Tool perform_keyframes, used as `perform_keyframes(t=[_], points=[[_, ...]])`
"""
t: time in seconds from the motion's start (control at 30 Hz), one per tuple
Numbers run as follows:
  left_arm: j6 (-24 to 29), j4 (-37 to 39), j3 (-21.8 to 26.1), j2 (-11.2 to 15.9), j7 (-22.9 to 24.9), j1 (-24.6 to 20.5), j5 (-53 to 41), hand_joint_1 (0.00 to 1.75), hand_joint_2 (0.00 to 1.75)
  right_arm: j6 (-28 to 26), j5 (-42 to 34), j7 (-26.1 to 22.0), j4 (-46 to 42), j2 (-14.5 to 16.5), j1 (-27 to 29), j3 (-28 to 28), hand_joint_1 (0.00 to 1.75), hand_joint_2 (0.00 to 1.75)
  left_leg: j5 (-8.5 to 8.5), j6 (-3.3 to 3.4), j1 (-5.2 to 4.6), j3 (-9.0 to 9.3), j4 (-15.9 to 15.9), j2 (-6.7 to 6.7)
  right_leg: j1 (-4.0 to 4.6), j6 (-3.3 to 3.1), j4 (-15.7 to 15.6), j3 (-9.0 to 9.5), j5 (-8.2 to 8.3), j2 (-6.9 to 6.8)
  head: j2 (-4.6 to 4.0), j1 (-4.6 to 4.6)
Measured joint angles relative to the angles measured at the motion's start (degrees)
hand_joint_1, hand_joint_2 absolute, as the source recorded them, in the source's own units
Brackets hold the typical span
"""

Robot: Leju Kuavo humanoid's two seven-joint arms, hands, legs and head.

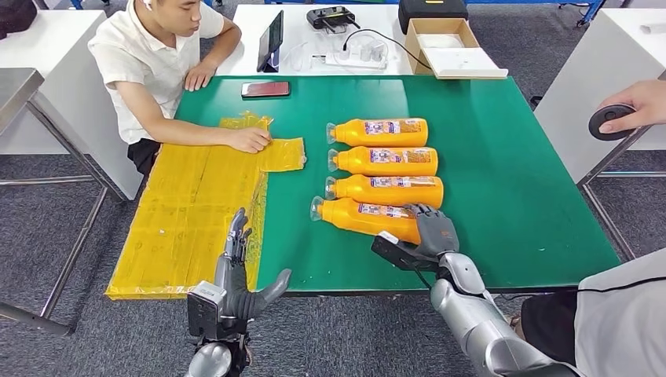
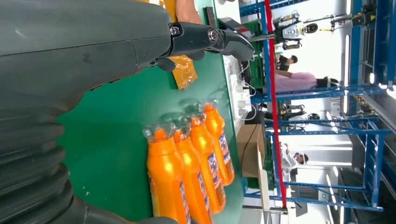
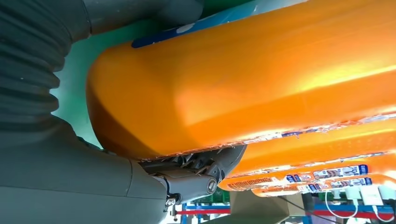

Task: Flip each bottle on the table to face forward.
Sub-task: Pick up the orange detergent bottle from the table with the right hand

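Four bottles lie in a row on the table (image 1: pixel 518 188); the right hand (image 1: pixel 430 232) grips the nearest bottle (image 1: pixel 365 217), and the left hand (image 1: pixel 239 275) hovers open and empty.

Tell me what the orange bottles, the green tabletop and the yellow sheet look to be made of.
Orange bottles: likely glossy plastic, given the bright highlights, clear caps and printed labels. The right hand grips the nearest bottle.
Green tabletop: probably a matte rubber or vinyl mat, since it shows an even colour with only soft reflections.
Yellow sheet: seemingly thin translucent plastic film, creased and wrinkled at its edges.
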Motion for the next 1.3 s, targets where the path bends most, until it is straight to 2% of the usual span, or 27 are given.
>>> perform_keyframes(t=[0.47,0.57,0.7,0.77,0.87,0.93,1.07,1.3], points=[[-0.43,-0.01,0.00,0.02,0.10,-0.08,0.13,0.00,1.75,2.64,-0.30,1.31,0.88,-0.32,-0.92,0.99,1.75,1.75,-0.02,0.01,0.00,0.25,0.00,0.02,0.01,0.02,-0.05,0.27,0.01,0.01,0.01,0.01],[-0.44,-0.02,0.02,0.03,0.09,-0.01,0.45,0.00,1.75,2.40,-3.32,-3.17,0.86,-0.27,-0.63,0.90,1.75,1.75,-0.02,0.01,0.01,0.26,0.00,0.02,0.02,0.02,-0.05,0.31,0.01,0.01,0.01,0.02],[-0.41,-0.12,0.09,-0.03,0.51,0.34,2.96,0.00,1.75,3.33,-15.77,-17.93,-1.51,1.09,2.35,-0.16,1.75,1.75,-0.03,0.00,0.04,0.14,0.00,0.02,0.06,0.02,-0.04,0.23,0.00,0.01,-0.01,0.01],[-0.47,-0.21,0.24,-0.32,1.63,0.62,6.71,0.00,1.75,3.11,-21.68,-22.01,-5.80,2.38,5.61,-0.30,1.75,1.75,-0.02,-0.01,0.07,-0.01,0.00,-0.03,0.10,0.02,-0.03,0.12,0.00,-0.01,0.00,0.00],[-0.34,-0.54,0.68,-1.04,3.47,1.19,12.76,0.00,1.75,0.46,-27.45,-22.30,-14.66,3.93,10.81,0.77,1.75,1.75,0.03,-0.02,0.10,-0.39,0.00,-0.14,0.12,0.02,0.01,-0.23,0.00,-0.09,0.01,-0.01],[-0.33,-0.74,0.90,-1.48,4.66,1.45,16.90,0.00,1.75,-3.34,-29.83,-22.19,-20.08,4.53,13.35,1.81,1.75,1.75,0.07,-0.01,0.10,-0.60,0.00,-0.17,0.11,0.02,0.04,-0.41,0.00,-0.12,0.01,-0.01],[-2.34,-1.11,0.92,-1.77,6.66,1.81,23.45,0.00,1.75,-10.45,-32.40,-23.02,-27.66,4.94,15.89,3.50,1.75,1.75,0.08,0.00,0.06,-0.71,0.00,-0.15,0.05,0.02,0.03,-0.52,0.00,-0.12,-0.01,-0.01],[-7.20,-2.09,0.04,-1.61,7.79,2.46,27.37,0.00,1.75,-11.30,-35.22,-24.52,-31.86,5.28,17.00,5.31,1.75,1.75,0.06,0.01,0.02,-0.87,0.00,-0.17,0.00,0.03,0.02,-0.67,0.00,-0.12,0.01,-0.01]])
